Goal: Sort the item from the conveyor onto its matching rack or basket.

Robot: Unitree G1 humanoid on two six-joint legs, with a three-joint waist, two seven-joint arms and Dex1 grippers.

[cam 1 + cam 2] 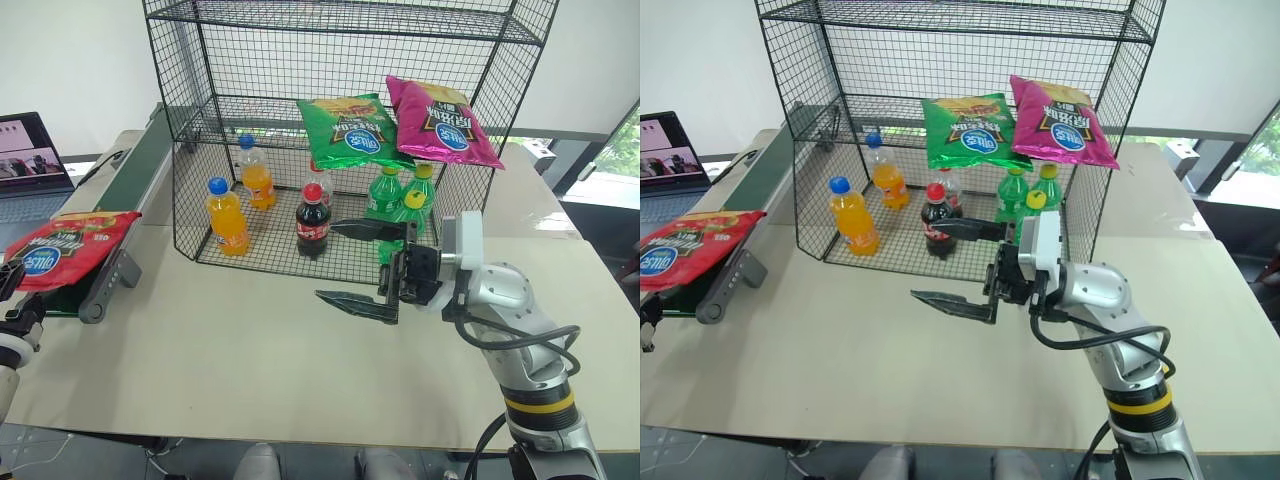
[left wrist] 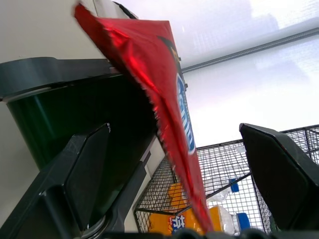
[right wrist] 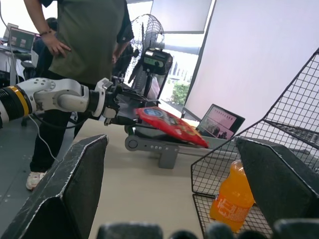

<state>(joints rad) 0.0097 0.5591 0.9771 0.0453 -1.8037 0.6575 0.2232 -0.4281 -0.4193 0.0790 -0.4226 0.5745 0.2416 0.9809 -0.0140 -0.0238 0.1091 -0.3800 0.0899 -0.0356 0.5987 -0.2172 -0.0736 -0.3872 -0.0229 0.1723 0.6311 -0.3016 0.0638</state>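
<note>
Lying flat on near end of long dark-green conveyor belt (image 1: pixel 130 190) at tabletop's left edge — red crinkly chips bag (image 1: pixel 62 250), overhanging belt end. Left gripper (image 2: pixel 179 174) fingers spread wide either side of bag, not clamped. Right gripper (image 1: pixel 362 265) wide open, empty, over tabletop middle — before black wire-mesh rack (image 1: pixel 200 130).
</note>
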